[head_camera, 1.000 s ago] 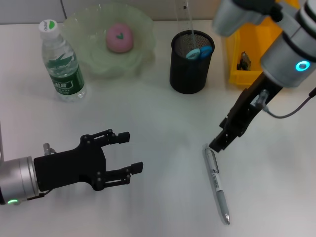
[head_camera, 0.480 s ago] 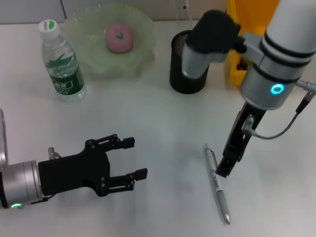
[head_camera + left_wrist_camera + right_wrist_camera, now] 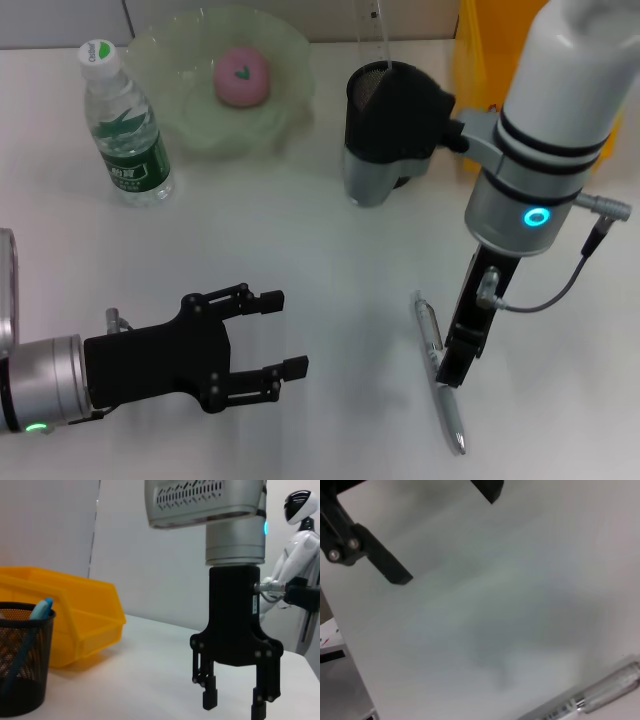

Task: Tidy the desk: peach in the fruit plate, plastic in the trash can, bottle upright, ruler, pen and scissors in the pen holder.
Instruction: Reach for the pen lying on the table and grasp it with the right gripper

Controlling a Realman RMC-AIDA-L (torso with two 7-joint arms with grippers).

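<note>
In the head view, the right gripper [image 3: 452, 372] stands over the middle of the pen [image 3: 440, 373], which lies on the white desk [image 3: 330, 250]; the left gripper [image 3: 270, 338] waits near the front, jaws open. In the left wrist view, the right gripper [image 3: 233, 705] points down with jaws apart, and the pen holder [image 3: 22, 657] stands beside. In the right wrist view, the pen [image 3: 590, 700] lies on the desk.

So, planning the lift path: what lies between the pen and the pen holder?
Bare desk only, by the head view, between pen and pen holder; the right gripper hangs over the pen.
</note>
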